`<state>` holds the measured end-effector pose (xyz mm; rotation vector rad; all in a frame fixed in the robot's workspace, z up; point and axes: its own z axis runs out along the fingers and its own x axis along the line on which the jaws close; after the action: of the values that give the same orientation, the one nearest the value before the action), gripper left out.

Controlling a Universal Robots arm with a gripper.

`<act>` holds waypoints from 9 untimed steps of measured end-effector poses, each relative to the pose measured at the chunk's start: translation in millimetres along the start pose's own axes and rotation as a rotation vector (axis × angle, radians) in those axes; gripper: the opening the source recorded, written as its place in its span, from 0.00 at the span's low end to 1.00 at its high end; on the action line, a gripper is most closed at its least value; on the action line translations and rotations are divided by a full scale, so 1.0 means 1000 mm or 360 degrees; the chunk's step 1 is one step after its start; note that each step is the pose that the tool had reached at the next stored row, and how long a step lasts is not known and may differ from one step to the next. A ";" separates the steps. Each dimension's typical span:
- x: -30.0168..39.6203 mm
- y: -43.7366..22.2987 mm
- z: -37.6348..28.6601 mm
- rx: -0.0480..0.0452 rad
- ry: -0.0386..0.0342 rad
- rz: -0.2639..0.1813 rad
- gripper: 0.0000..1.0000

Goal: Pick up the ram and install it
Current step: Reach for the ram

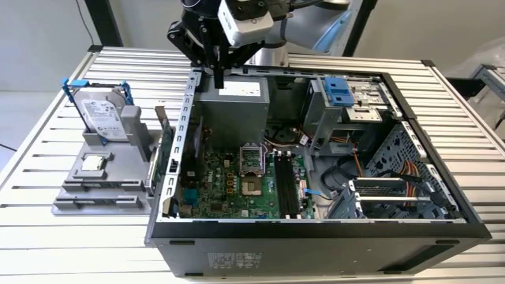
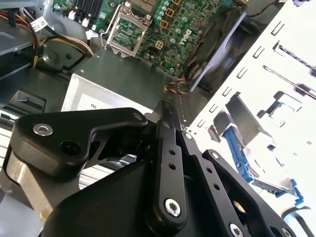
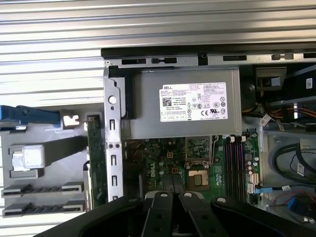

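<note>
Case [image 1: 316, 239] lies open beneath the gripper [image 1: 219, 81]; power supply [image 1: 233, 112] sits directly below the jaws, which are closed and empty; expansion card stands on edge in the holder [image 1: 103, 195], off to their side, outside the case wall

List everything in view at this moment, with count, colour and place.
expansion card: one, dark green, on edge between holder and case wall.
hard drive: one, silver, blue frame, upright in holder.
processor chip: one, silver, on holder.
holder: one, grey, on table.
computer case: one, black, open, on table.
power supply: one, grey, inside case.
table: one, silver, slatted.
gripper: one, black, shut, empty, above power supply.
</note>
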<state>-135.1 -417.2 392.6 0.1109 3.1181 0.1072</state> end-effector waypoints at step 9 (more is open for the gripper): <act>0.0103 -0.0007 -0.0003 0.0000 0.0000 0.0000 0.00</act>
<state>-145.4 -417.2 392.6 0.1109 3.1182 0.1071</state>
